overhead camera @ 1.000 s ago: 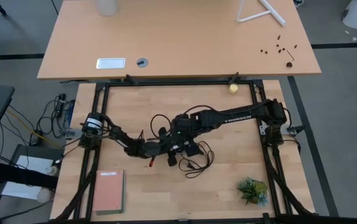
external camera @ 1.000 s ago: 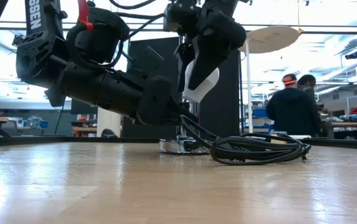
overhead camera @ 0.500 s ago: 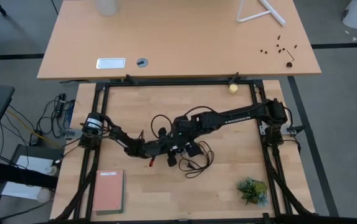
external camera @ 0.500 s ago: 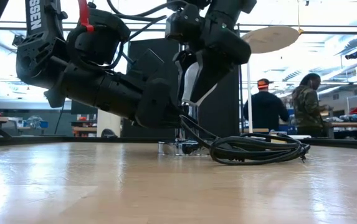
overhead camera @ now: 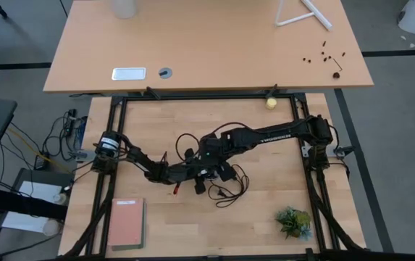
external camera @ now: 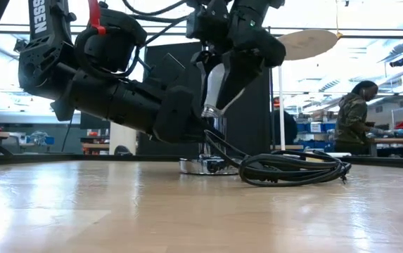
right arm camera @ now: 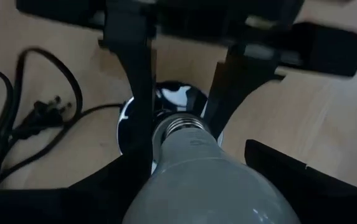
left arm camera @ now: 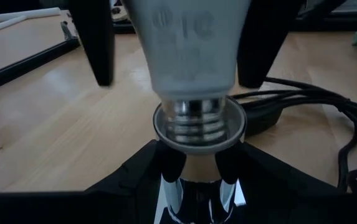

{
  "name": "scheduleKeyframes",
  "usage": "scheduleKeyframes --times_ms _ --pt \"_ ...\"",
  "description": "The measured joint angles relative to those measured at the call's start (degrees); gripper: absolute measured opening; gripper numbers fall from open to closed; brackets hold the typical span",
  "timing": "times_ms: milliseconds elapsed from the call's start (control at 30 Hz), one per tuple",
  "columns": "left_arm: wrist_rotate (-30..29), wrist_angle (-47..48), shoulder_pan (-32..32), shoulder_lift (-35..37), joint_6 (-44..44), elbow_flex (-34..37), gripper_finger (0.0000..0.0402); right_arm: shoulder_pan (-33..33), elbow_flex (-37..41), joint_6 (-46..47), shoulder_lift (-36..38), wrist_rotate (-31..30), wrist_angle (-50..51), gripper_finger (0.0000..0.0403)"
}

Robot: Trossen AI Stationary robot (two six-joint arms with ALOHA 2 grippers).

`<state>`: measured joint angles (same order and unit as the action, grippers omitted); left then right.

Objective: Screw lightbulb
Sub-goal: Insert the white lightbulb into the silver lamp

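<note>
The white lightbulb [external camera: 215, 83] hangs base-down in my right gripper [right arm camera: 197, 180], above the middle of the table. Its threaded metal base [left arm camera: 194, 118] sits in the mouth of the socket's collar [left arm camera: 198, 132], with a few thread turns showing above the rim. The chrome socket stands on its round disc base [external camera: 202, 166] on the table. My left gripper [left arm camera: 197, 167] is shut on the socket's stem. In the high view both grippers meet at the table's middle, my left gripper [overhead camera: 195, 172] just nearer the table's near edge than my right gripper [overhead camera: 206, 152]. My left gripper pinches the socket's chrome stem [left arm camera: 197, 180] between its two fingers [left arm camera: 169, 163], just below the collar. It comes in level from the table's left. The socket stands upright on its disc base on the table. My right gripper pinches the bulb's wide glass part [right arm camera: 190, 168] between its two fingers [left arm camera: 98, 43], one on each side. It slants down from above and from the table's right. The bulb is tilted a little, its threaded base [external camera: 208, 110] lowest, at the socket's mouth.
The socket's black cord [external camera: 292, 169] lies coiled on the table right beside the socket, toward the near right [overhead camera: 225, 187]. A yellowish ball [overhead camera: 271, 103] sits at the far edge, a pink book [overhead camera: 126, 223] near left, a small plant [overhead camera: 294, 221] near right. People stand beyond the table.
My right gripper has shifted a little toward the table's left with the bulb and tipped, bringing the bulb's threaded base over the socket's mouth. My left gripper and the socket have kept still.
</note>
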<state>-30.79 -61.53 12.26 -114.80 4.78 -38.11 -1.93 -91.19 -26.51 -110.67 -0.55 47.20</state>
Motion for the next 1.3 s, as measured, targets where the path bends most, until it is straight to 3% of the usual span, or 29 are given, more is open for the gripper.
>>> scheduleKeyframes --times_ms 167,400,633,967,1300 --pt "0.0 0.01 0.01 0.0 -0.04 0.0 0.0188 0.11 -3.05 -0.06 0.0 0.19 1.63 0.027" --pt "2.59 1.03 -0.01 0.02 -0.04 -0.21 0.0188 -0.36 -7.62 -0.25 0.0 0.19 10.13 0.0257" --pt "3.45 15.99 -0.25 0.33 -0.15 -8.46 0.0188 -2.11 -7.92 3.29 0.0 0.11 12.64 0.0269" --pt "4.53 27.17 -1.8 0.09 -4.26 -16.8 0.0189 -2.78 -7.94 9.38 0.13 -2.17 20.39 0.0263" --pt "4.28 26.06 -1.93 -0.02 -4.28 -17.22 0.0188 -3.26 -7.94 13.71 0.13 -4.38 22.34 0.0264"
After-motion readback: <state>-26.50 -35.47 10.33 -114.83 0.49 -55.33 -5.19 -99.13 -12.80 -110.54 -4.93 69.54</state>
